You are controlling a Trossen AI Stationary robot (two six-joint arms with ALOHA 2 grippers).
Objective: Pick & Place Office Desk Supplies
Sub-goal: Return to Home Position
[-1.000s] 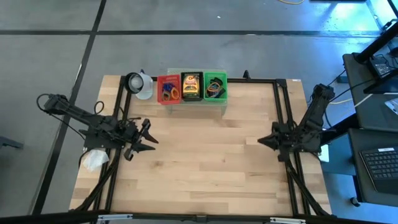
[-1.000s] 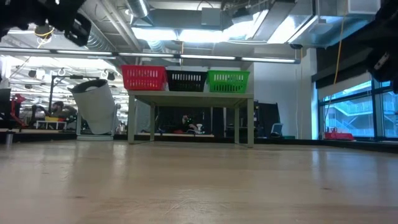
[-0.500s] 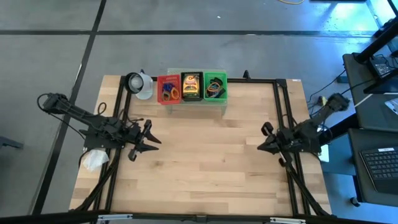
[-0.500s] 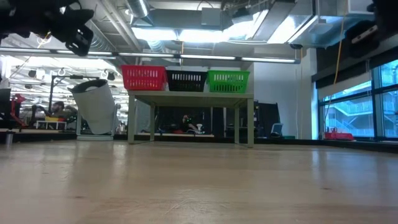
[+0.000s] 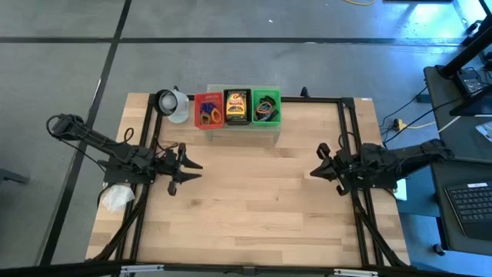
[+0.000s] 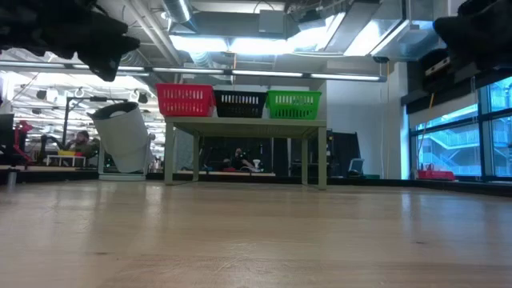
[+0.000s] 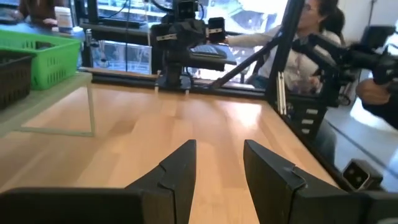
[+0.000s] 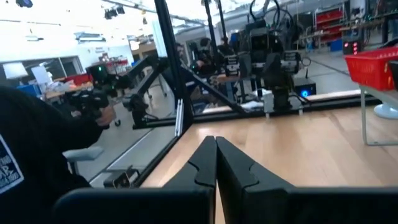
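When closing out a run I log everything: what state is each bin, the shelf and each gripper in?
Red bin: on the shelf, left end, holding blue and orange loops.
Black bin: on the shelf, middle, holding a yellow-and-green box.
Green bin: on the shelf, right end, holding dark loops.
Shelf: upright, carrying all three bins.
Left gripper: open, empty, above the table.
Right gripper: shut, empty, above the table.

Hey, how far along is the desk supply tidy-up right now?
Done: the red bin, black bin and green bin sit filled on the shelf. In hand: nothing; the left gripper is open, the right gripper shut, both empty. Left: seemingly only parking the arms.
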